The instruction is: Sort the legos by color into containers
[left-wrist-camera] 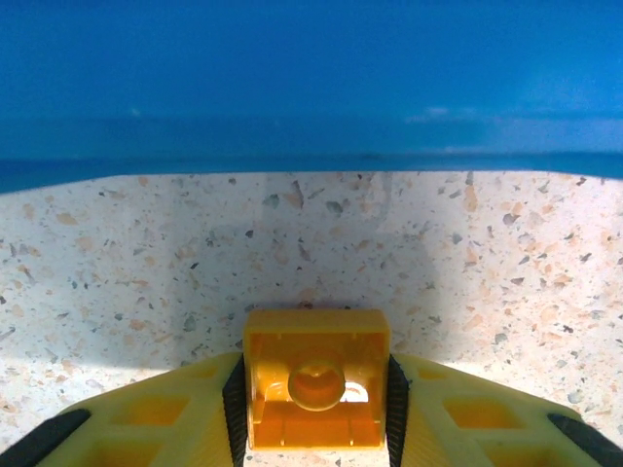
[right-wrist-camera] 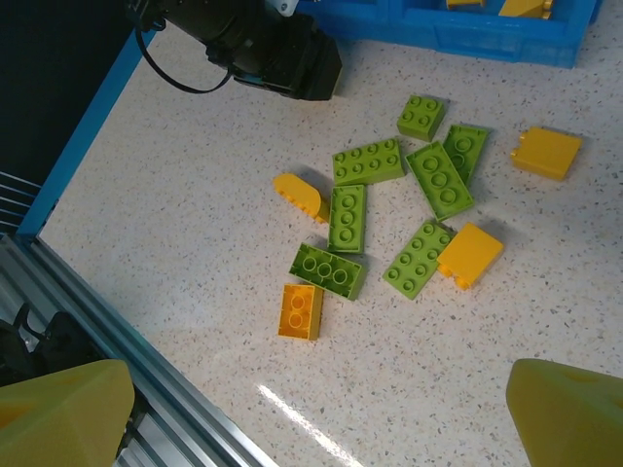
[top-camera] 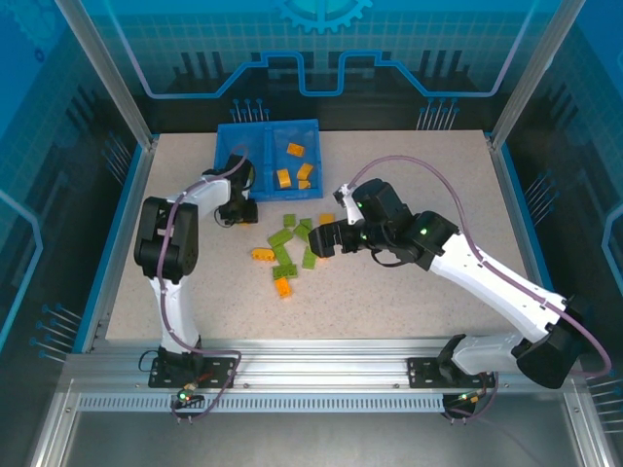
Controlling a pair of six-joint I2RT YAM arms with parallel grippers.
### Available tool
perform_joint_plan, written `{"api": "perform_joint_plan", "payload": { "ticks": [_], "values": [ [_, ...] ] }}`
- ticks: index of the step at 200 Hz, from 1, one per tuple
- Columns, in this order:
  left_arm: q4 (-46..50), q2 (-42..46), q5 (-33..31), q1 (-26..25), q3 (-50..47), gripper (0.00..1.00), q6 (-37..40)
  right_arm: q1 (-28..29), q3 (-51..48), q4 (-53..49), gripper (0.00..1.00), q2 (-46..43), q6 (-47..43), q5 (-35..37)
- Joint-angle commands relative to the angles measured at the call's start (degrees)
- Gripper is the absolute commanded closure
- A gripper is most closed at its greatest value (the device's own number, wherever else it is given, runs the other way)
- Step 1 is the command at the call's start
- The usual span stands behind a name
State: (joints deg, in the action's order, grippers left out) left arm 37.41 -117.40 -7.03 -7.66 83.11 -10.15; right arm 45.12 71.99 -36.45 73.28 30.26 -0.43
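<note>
Here, left hand (left-wrist-camera: 314, 413) clamps an orange brick (left-wrist-camera: 316, 355) by the tray (top-camera: 243, 136); right hand (right-wrist-camera: 316, 413) gapes over scattered legos (right-wrist-camera: 367, 161).

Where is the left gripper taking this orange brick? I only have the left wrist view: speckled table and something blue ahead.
Observer: In the top view the left gripper, holding the small orange plastic brick, sits just outside the near wall of the shallow translucent blue plastic tray, in front of its left compartment.
Operator: Which compartment has orange?
Observer: The right compartment holds several orange bricks.
Operator: What remains on the table?
Observer: A mixed pile of lime green and orange bricks lies loose, with the open right gripper near it.
</note>
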Motion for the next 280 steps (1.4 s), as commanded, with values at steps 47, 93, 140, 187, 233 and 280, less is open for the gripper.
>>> {"api": "perform_joint_plan", "payload": {
  "ticks": [47, 93, 140, 187, 233, 280],
  "values": [
    [-1.59, 9.29, 4.18, -0.15, -4.85, 0.66, -2.41, 0.52, -0.11, -0.82, 0.00, -1.08, 0.59, 0.56],
    [-2.58, 24.67, 4.00, -6.34, -5.46, 0.66, -6.56, 0.50, 0.50, -0.21, 0.00, -1.03, 0.45, 0.78],
    [-5.82, 17.44, -0.97, -14.31, 6.75, 0.66, -7.69, 0.49, -0.27, 0.19, 0.00, -1.81, 0.83, 0.86],
    [-5.56, -3.90, -7.71, -14.14, 28.14, 0.66, -6.62, 0.33, -2.39, -1.43, 0.00, -6.20, 0.78, 2.71],
    [1.69, -16.27, -7.33, -13.96, 44.66, 0.53, -6.50, -0.08, -5.04, -2.48, 0.00, -10.90, 1.47, 4.44],
    [-2.25, -5.68, -4.89, -14.31, 34.05, 0.45, -8.09, -0.62, -5.63, -2.19, 0.00, -11.44, 1.19, 4.88]
  ]
}}
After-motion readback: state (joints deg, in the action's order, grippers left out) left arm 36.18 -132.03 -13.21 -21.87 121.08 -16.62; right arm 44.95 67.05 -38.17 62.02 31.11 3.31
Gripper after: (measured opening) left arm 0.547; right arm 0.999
